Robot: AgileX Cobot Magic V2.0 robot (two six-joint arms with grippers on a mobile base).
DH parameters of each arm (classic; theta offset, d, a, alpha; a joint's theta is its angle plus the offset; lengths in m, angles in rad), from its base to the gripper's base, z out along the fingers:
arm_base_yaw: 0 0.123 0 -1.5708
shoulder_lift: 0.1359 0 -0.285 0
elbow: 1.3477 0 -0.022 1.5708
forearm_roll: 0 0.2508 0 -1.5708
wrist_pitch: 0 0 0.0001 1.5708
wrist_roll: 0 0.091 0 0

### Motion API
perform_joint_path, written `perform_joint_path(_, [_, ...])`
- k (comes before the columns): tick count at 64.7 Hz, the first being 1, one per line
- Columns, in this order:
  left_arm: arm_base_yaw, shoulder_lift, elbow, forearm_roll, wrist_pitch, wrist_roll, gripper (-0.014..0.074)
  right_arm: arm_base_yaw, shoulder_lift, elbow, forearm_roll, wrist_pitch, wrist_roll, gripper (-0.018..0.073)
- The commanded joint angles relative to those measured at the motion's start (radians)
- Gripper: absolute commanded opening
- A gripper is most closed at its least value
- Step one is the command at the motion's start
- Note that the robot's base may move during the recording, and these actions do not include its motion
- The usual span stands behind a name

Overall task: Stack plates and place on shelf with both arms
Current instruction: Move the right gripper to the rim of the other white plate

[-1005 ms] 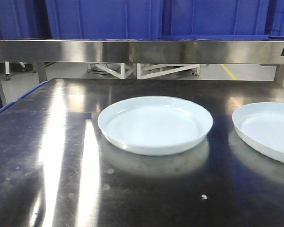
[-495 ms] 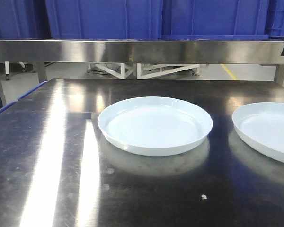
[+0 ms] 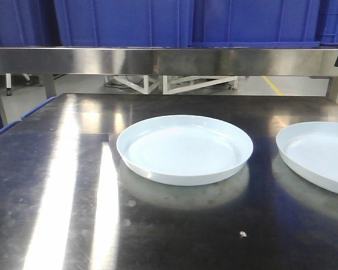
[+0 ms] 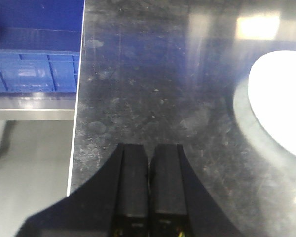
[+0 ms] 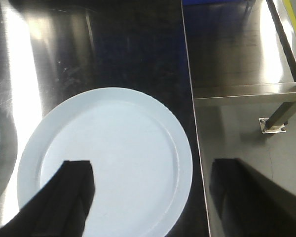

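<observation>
Two pale bluish-white plates lie apart on the steel table. One plate is at the middle; its edge also shows at the right of the left wrist view. The other plate is at the right, cut by the frame edge. My right gripper hangs open above that right plate, one finger over the plate and the other past the table's right edge. My left gripper is shut and empty over bare table near the left edge. No arm shows in the front view.
A steel shelf rail runs across the back above the table, with blue plastic crates on it. Another blue crate sits below beyond the table's left edge. A lower steel ledge lies beyond the right edge.
</observation>
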State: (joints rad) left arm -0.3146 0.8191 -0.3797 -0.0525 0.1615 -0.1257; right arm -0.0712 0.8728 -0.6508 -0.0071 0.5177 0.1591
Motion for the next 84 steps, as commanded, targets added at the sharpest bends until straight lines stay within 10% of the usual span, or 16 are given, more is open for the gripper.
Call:
perform_joint_path(1, [0.002,-0.013,-0.033,-0.044,-0.093,-0.01,0.0086,0.0,-0.006,-0.037,-0.003,-0.059,-0.008,0.0592])
perform_joint_path(51, [0.002,-0.203,-0.029,0.074,-0.023,-0.006,0.0086,0.0,-0.006,-0.037,-0.003,-0.06,-0.008,0.0584])
perform_joint_path(57, [0.002,-0.203,-0.029,0.074,-0.023,-0.006,0.0086,0.0,-0.006,-0.037,-0.003,-0.06,-0.008,0.0488])
perform_joint_path(68, [0.002,-0.203,-0.029,0.074,-0.023,-0.006,0.0086,0.0,-0.006,-0.037,-0.003,-0.043,-0.008,0.0028])
perform_joint_path(84, [0.002,-0.203,-0.029,0.074,-0.023,-0.006,0.0086,0.0,-0.006,-0.037,-0.003,-0.037,-0.008,0.0091])
